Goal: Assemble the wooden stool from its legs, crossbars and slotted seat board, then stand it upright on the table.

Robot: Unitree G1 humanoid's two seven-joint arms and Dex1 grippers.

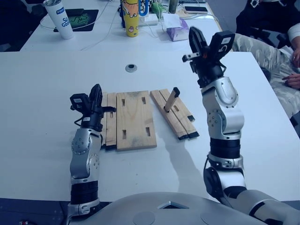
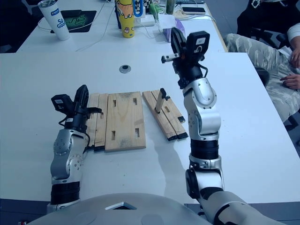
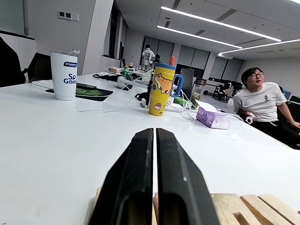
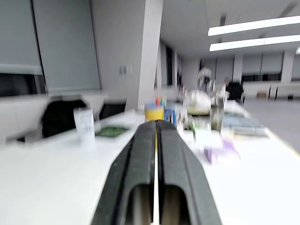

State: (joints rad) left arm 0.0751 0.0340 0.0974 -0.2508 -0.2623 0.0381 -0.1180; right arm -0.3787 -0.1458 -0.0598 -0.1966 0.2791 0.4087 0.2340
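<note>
On the white table (image 1: 42,117) we count one seat board (image 1: 135,121) lying flat, with four slots cut through it. Just beside its left edge lie two slats (image 2: 97,121), flat and parallel to the board, touching each other. To the right of the board, a little apart and angled away from it, lies a group of long pieces (image 1: 174,115) with dark ends, side by side. We count at least two, but the exact number cannot be told. One short piece (image 1: 171,99) stands up from this group, tilted.

The left gripper (image 1: 97,91) hovers above the far end of the two slats. Its two fingers (image 3: 136,178) are pressed together with nothing between them. They do not touch the wood.

The right gripper (image 1: 194,35) is held high above the table, beyond the group of long pieces and well apart from it. Its two fingers (image 4: 140,173) are likewise closed flat against each other and hold nothing.

Beyond the board we see one round fitting (image 1: 131,68) set in the table. On the next table stand one white cup (image 1: 58,18), one yellow cup (image 1: 131,18) and one tissue pack (image 1: 177,33).
</note>
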